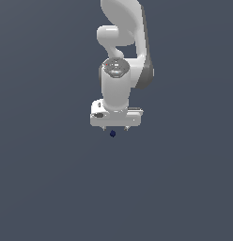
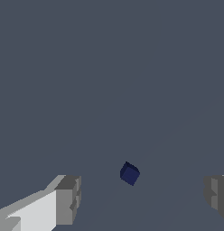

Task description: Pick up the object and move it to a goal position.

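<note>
Wrist view: cube (image 2: 129,173) between wide-parted fingers (image 2: 67,200)

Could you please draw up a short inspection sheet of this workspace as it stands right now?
Surface: plain dark grey-blue ground, uniform, no markings seen.
Job's things: tiny navy cube sits apart from both fingers, roughly between them in the wrist view; in the exterior view it shows just below the gripper. No goal marker seen.
Clutter: nothing seen.
Grippers: gripper open, fingers spread wide, nothing held.
Cables: nothing seen.
Surroundings: nothing seen beyond the white arm.
</note>
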You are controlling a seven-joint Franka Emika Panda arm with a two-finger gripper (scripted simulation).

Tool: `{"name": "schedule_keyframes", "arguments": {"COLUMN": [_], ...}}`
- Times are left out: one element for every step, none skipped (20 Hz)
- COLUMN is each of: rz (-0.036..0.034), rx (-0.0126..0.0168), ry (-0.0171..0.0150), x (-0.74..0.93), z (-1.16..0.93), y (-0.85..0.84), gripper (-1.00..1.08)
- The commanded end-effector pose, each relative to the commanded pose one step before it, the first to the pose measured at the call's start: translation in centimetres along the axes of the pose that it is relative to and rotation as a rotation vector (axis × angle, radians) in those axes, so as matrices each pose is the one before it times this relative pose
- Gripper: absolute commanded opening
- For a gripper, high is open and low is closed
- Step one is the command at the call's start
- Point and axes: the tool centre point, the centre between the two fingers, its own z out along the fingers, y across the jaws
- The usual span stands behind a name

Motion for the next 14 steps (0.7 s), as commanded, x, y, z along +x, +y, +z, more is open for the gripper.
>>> {"name": "schedule_keyframes", "arguments": {"rz": [0.0,0.00008,0.00025,0.00031,0.00015,-0.00043,-0.00128,-0.00199,-0.00237,-0.00227,-0.00137,0.0,0.00098,0.00266], "rx": [0.0,0.00068,0.00193,0.00329,0.00457,0.00567,0.00514,0.00389,0.00251,0.00124,0.00018,0.0,-0.00097,-0.00031], "ry": [0.0,0.00004,0.00009,0.00015,0.00022,0.00027,0.00024,0.00017,0.00009,0.00002,-0.00002,0.0,-0.00004,0.00005], "x": [0.0,0.0,0.002,0.004,0.009,0.017,0.023,0.026,0.027,0.022,0.013,0.001,-0.01,-0.025], "z": [0.0,-0.01,-0.029,-0.05,-0.077,-0.11,-0.119,-0.112,-0.098,-0.071,-0.035,-0.002,0.036,0.069], "y": [0.001,-0.011,-0.033,-0.052,-0.075,-0.096,-0.089,-0.07,-0.049,-0.029,-0.006,0.027,-0.005,0.013], "gripper": [1.0,1.0,1.0,1.0,1.0,1.0,1.0,1.0,1.0,1.0,1.0,1.0,1.0,1.0]}}
